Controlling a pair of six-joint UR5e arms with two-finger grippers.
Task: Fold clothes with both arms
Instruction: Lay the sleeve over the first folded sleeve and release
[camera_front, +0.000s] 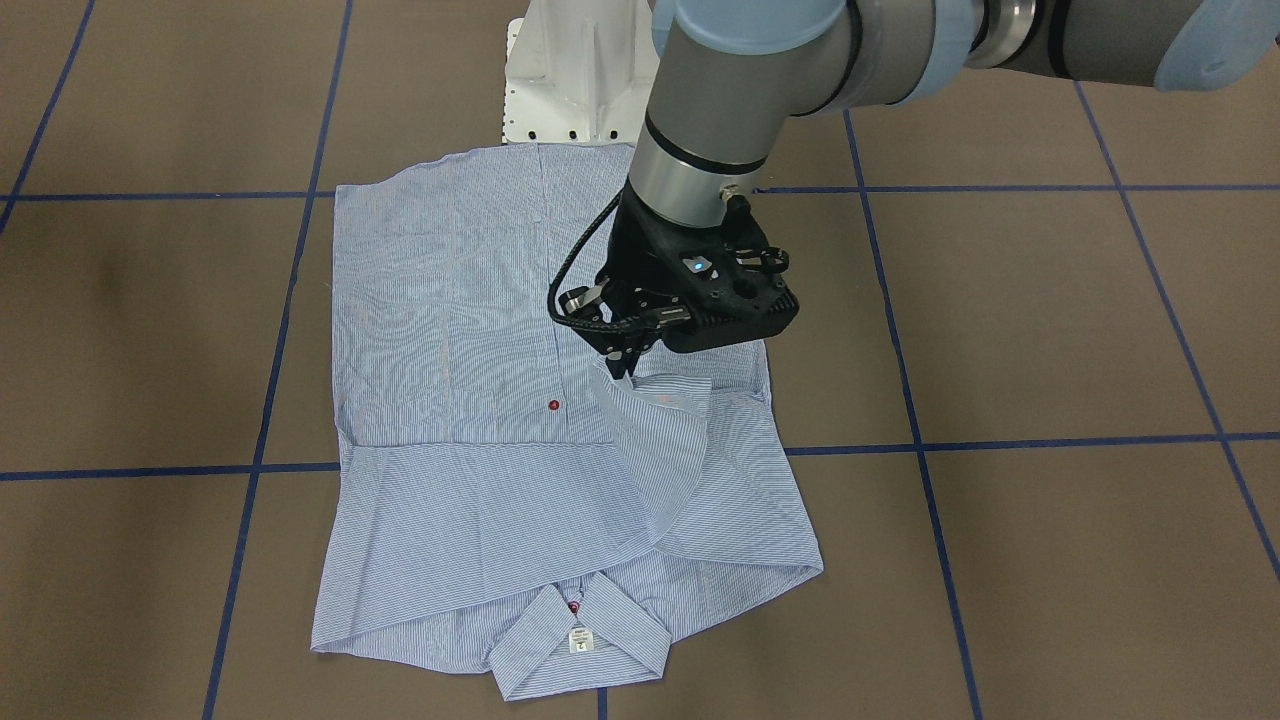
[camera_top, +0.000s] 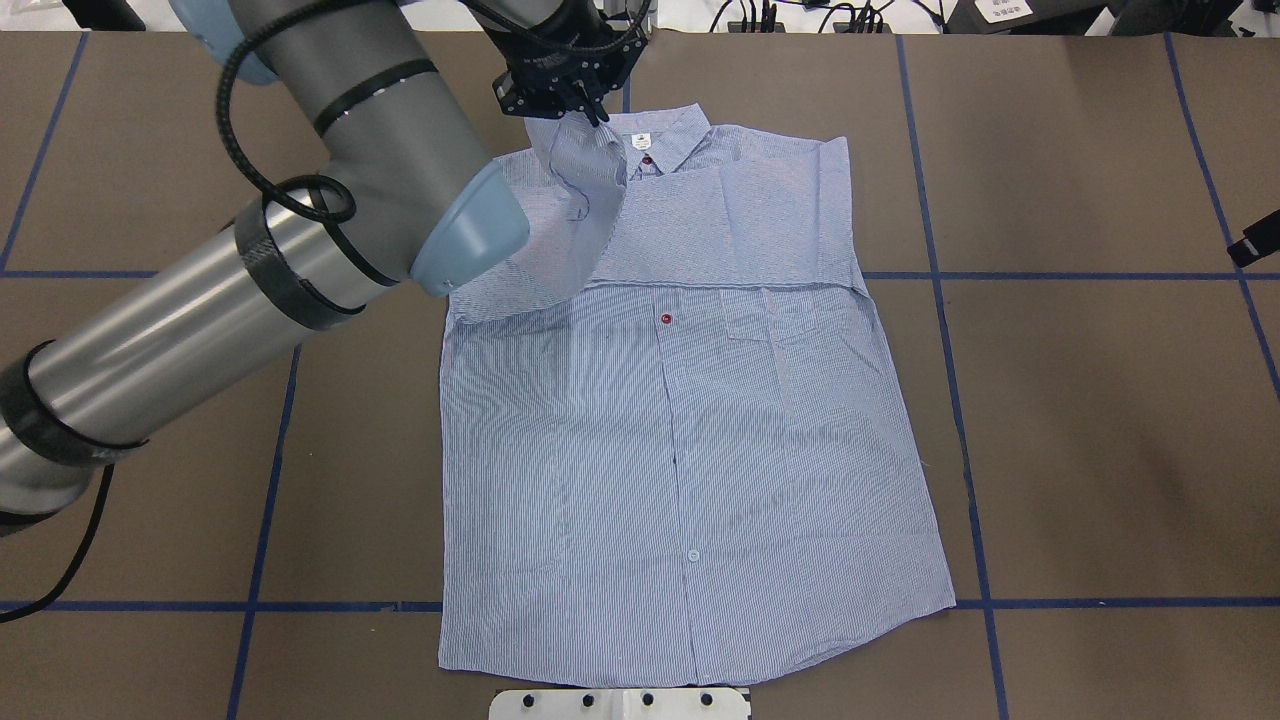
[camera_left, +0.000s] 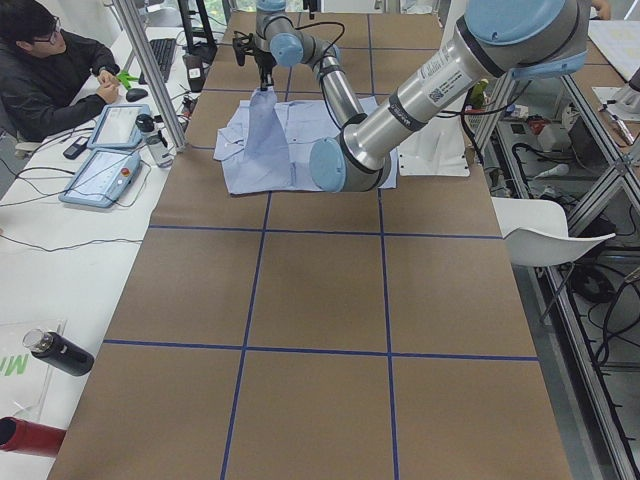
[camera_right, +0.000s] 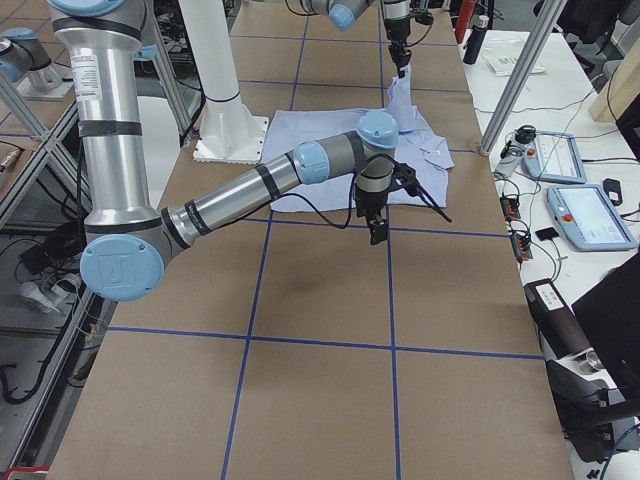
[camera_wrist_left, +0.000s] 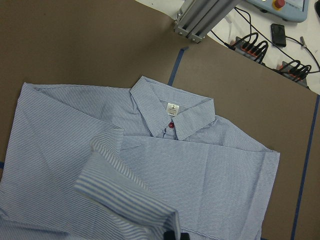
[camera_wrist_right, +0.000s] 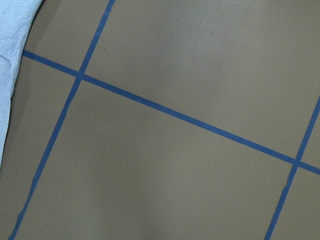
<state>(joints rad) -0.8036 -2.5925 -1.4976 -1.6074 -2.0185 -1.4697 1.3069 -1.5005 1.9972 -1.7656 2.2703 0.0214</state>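
The light blue striped shirt (camera_front: 450, 330) (camera_top: 700, 450) (camera_right: 310, 135) lies front-up on the table, its collar (camera_top: 650, 135) (camera_wrist_left: 172, 112) on the far side from the robot. One sleeve is folded flat across the chest. My left gripper (camera_front: 620, 365) (camera_top: 590, 110) (camera_left: 262, 85) is shut on the other sleeve (camera_front: 655, 440) (camera_top: 585, 190) (camera_wrist_left: 115, 195), which hangs lifted over the shirt near the collar. My right gripper (camera_right: 377, 232) (camera_top: 1245, 248) hovers off the shirt's side. Its wrist view shows only table and the shirt's edge (camera_wrist_right: 7, 60). I cannot tell whether it is open or shut.
The white pedestal base (camera_front: 570, 80) (camera_top: 620, 705) stands at the shirt's hem. Blue tape lines cross the brown table. A person (camera_left: 50, 70) sits at a side desk with tablets (camera_left: 100, 170). A dark bottle (camera_left: 60, 352) stands there, and aluminium posts (camera_right: 520, 70) stand along that edge.
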